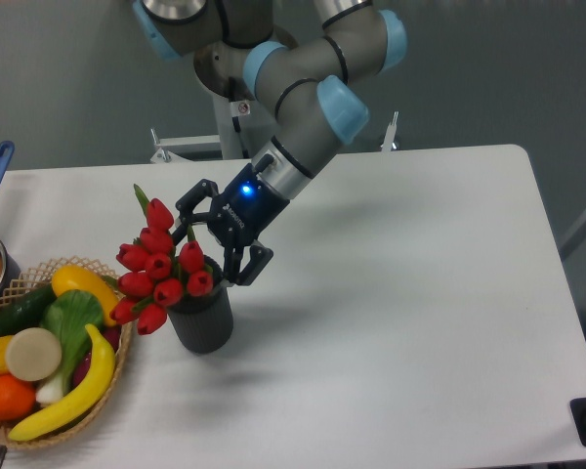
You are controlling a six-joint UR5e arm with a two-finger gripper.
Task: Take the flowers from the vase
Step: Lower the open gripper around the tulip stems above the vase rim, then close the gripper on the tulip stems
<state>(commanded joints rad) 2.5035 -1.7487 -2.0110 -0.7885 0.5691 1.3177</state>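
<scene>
Spreading wide, the hand point(215, 246) holds nothing; its two dark fingers point(250, 266) stand well apart, one near the upper buds and the other just beside the vase rim on the right. Whether either finger touches a bud cannot be told from this view. A blue light glows on the wrist body above the fingers. The flowers point(159, 266) are a bunch of glossy red tulip buds with green leaves, leaning out to the left and spreading wider than the vase point(203, 318), a dark grey ribbed cylinder standing upright on the white bench point(400, 322). The bunch sits in the vase mouth, directly left of and slightly below the hand, with the rightmost buds lying between the fingers. A wicker basket point(20, 283) of fruit and vegetables stands just left of the vase.
</scene>
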